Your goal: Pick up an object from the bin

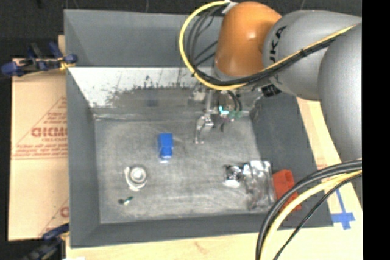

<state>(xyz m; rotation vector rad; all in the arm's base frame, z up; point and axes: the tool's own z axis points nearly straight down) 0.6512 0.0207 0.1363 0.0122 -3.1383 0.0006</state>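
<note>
My gripper [213,126] hangs below the orange wrist cover, over the back middle of the bin floor. Its fingers stand apart, open, and nothing is between them. A small blue block [165,146] lies on the floor to its left and a little nearer the front. A crumpled, shiny clear wrapper [251,178] lies to the front right of the gripper. Beside the wrapper, an orange-red block [282,183] rests against the right wall.
A white round cap-like thing [136,176] sits at the front left, with a tiny green bit [127,200] just in front of it. The arm comes in over the bin's right rim, and cables loop around the wrist.
</note>
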